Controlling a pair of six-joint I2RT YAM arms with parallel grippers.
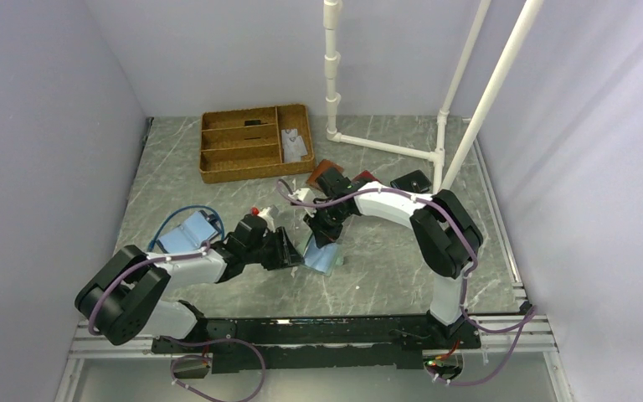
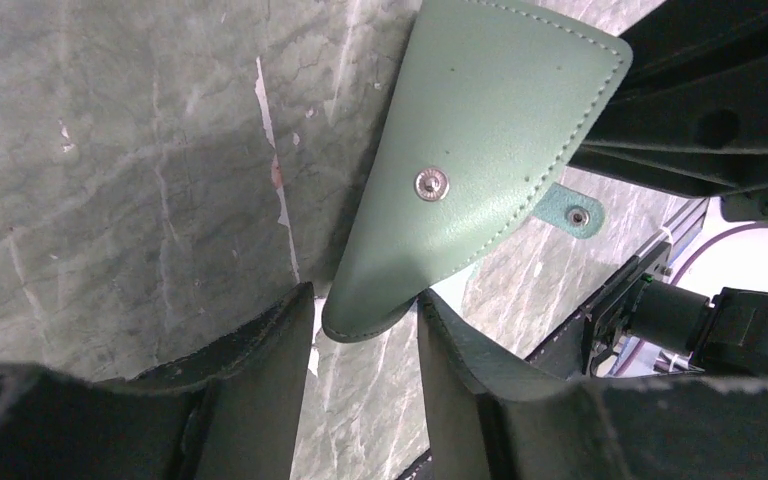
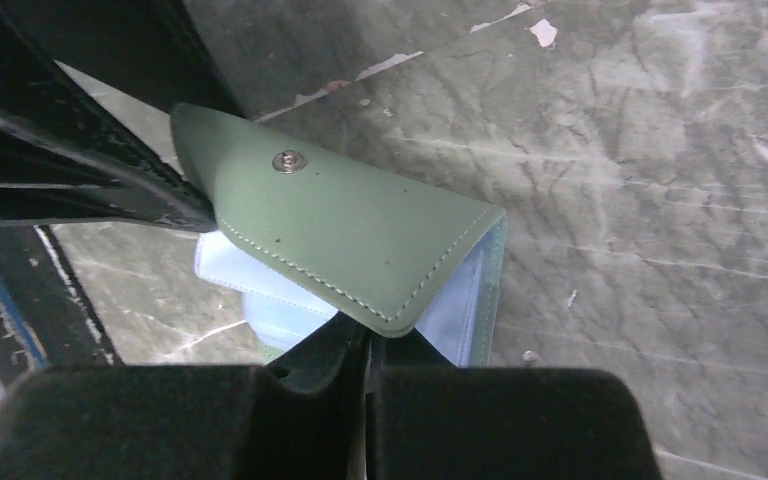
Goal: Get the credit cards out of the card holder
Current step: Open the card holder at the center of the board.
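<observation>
Two grippers are crowding around the card holder (image 1: 322, 258), which is sitting mid-way across the marble-look table (image 1: 385, 276), just ahead of the arms. So the right gripper (image 3: 365, 345) is pinching the edge of the holder's green flap, fingers pressed together on it, and the flap is tilting up over the light blue part underneath. Meanwhile the left gripper (image 2: 365, 300) is hanging there with fingers spread, and a rounded corner of that flap is poking into the gap. Can't tell if it's touching either finger. A wicker tray (image 1: 255, 142) is sitting well behind them, by the back wall.
</observation>
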